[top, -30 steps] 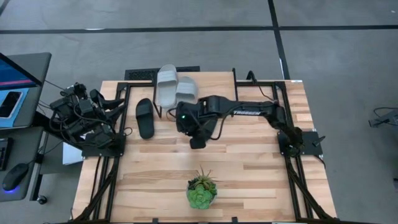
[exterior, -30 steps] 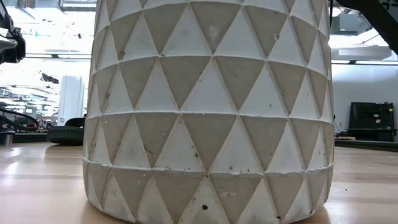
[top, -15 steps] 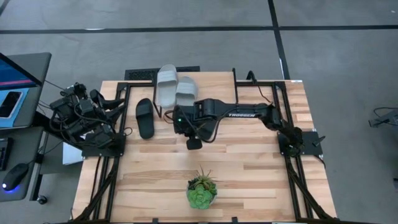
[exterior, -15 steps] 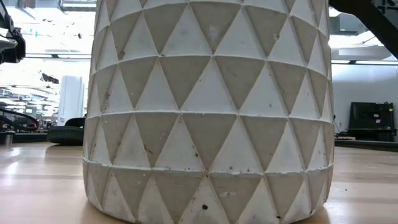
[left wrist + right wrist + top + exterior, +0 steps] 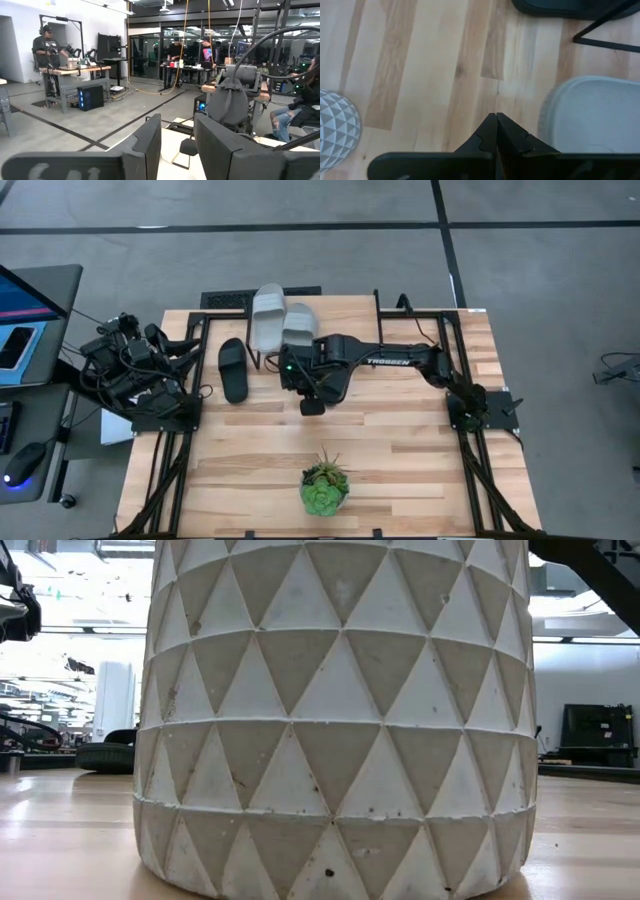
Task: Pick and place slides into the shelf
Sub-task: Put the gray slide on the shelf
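Observation:
Two light grey slides [image 5: 268,315] [image 5: 298,326] lie side by side near the table's far edge, where the shelf's black wire legs [image 5: 262,360] show. One black slide [image 5: 233,370] lies flat on the table left of them. The second black slide is hidden or out of view. My right gripper [image 5: 311,407] hangs shut over bare wood just near of the grey slides. In the right wrist view it [image 5: 496,122] points down at the table, with a grey slide [image 5: 590,115] beside it and the black slide [image 5: 560,6] behind a wire leg [image 5: 605,37]. My left gripper [image 5: 177,145] waits open at the table's left edge.
A small green plant [image 5: 324,486] in a white triangle-patterned pot [image 5: 340,710] stands near the table's near edge and fills the low view. Black arm frames run along both sides of the table [image 5: 400,450]. People and desks show in the room beyond, in the left wrist view.
My right arm has reached a little farther toward the table's left and far edges, bringing the shut gripper closer to the grey slides. The slides and the plant have stayed where they were.

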